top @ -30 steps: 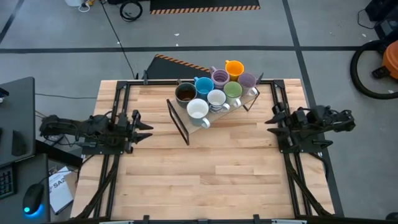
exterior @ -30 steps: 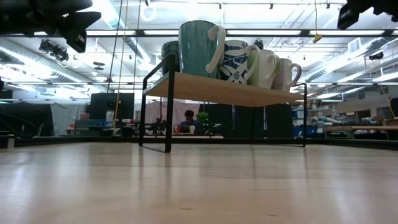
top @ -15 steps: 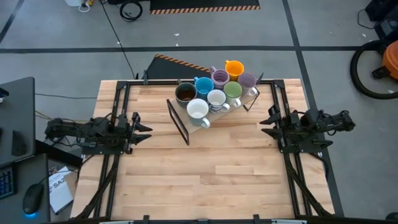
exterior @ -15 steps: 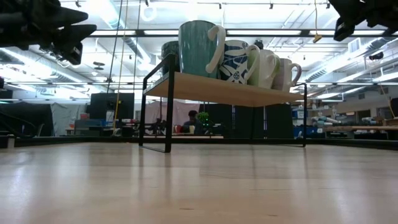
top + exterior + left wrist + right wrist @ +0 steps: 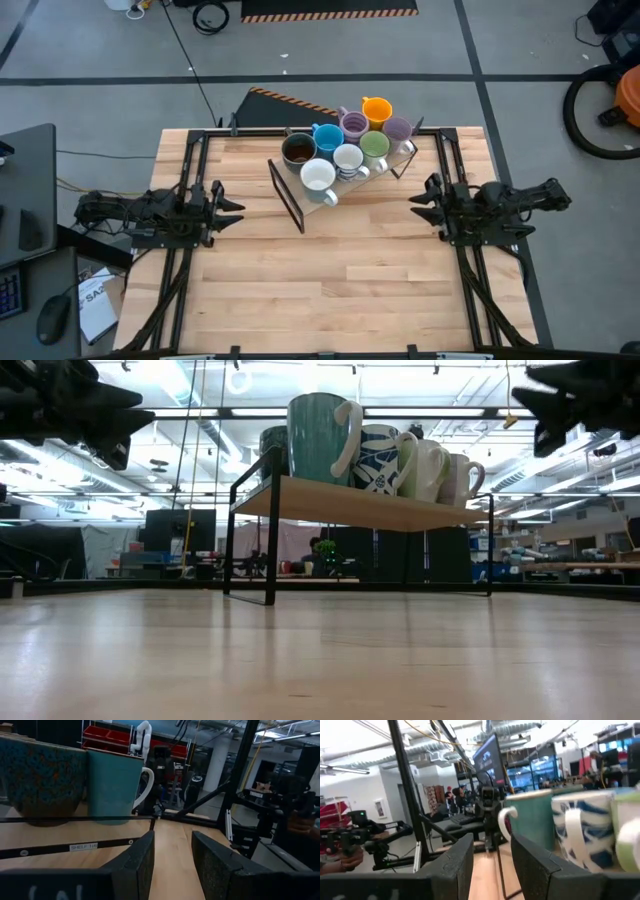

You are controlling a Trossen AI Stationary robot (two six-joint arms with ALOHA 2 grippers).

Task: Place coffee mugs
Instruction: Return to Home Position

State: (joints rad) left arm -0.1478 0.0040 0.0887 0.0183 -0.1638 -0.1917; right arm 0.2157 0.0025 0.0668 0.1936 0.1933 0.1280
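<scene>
Eight coffee mugs [image 5: 346,152] sit packed together on the shelf [image 5: 285,196], over the wooden table [image 5: 330,290]; left gripper [image 5: 228,203] hangs well off the shelf's left end, right gripper [image 5: 418,203] near its right end

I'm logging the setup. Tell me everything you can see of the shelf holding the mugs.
The shelf is a light wooden board on a thin black metal frame with a loop leg at each end. It stands on the wooden table near the far edge, turned at an angle. Eight mugs crowd its top. A small white label sits on one lower bar. The left gripper and right gripper, both open, hang clear of it.
</scene>
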